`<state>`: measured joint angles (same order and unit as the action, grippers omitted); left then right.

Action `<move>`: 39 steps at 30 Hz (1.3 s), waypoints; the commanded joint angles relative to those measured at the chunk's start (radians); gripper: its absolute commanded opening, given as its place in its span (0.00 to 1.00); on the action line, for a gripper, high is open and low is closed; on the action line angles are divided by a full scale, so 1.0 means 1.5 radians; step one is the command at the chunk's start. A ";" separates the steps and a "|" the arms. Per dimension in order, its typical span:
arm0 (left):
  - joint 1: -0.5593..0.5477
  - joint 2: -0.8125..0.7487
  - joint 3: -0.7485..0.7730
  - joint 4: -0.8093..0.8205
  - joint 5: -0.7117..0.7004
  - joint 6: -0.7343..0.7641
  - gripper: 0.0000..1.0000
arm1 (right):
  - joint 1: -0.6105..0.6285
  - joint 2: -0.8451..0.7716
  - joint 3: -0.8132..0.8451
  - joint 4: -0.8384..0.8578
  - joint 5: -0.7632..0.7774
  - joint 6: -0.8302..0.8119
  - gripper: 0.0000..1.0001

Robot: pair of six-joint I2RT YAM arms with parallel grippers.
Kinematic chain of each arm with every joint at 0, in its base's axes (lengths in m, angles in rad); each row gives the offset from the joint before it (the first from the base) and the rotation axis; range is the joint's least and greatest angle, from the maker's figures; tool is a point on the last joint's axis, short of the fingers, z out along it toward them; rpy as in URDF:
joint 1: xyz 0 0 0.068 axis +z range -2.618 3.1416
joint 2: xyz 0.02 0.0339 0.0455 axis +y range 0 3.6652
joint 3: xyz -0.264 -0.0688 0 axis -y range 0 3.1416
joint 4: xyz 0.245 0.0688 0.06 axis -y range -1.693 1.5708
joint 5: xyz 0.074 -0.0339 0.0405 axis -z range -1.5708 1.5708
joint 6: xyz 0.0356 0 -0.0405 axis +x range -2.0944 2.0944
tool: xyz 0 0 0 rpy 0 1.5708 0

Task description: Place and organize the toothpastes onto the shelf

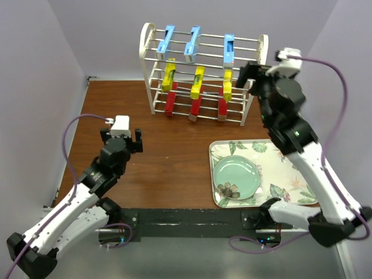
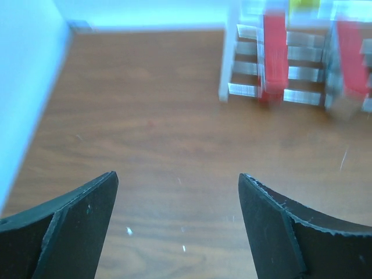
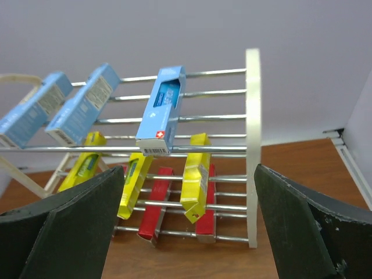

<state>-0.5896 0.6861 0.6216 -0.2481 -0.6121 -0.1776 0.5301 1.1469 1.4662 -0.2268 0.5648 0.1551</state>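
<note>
Right end effector (image 1: 245,74) spread wide, empty, near right frame of shelf (image 1: 146,52); left end effector (image 1: 121,138) spread wide, empty, over worktop (image 1: 174,163). Nine toothpastes (image 1: 197,81) sit on shelf: blue top, yellow middle, red bottom.

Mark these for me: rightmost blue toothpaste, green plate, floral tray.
rightmost blue toothpaste (image 1: 229,49): top external view, middle of the box's face.
green plate (image 1: 236,176): top external view, bare centre of the plate.
floral tray (image 1: 226,149): top external view, bare far-left corner.

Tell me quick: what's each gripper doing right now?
Left gripper: open, holding nothing, over the table.
Right gripper: open, holding nothing, facing the shelf.
</note>
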 commanded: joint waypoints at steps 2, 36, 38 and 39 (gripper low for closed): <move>0.003 -0.054 0.138 -0.022 -0.091 0.045 0.96 | 0.001 -0.175 -0.119 -0.014 0.025 -0.029 0.98; 0.003 -0.201 0.118 0.127 -0.333 0.162 1.00 | 0.001 -0.570 -0.344 -0.178 0.181 -0.139 0.98; 0.003 -0.207 0.112 0.129 -0.337 0.159 1.00 | 0.001 -0.579 -0.350 -0.178 0.180 -0.139 0.99; 0.003 -0.208 0.112 0.129 -0.346 0.156 1.00 | 0.001 -0.582 -0.351 -0.178 0.181 -0.140 0.98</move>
<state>-0.5892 0.3908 0.8021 -0.0769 -1.0912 0.1047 0.5301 0.2802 0.9283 -0.4923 0.8131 -0.0235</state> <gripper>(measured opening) 0.996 0.985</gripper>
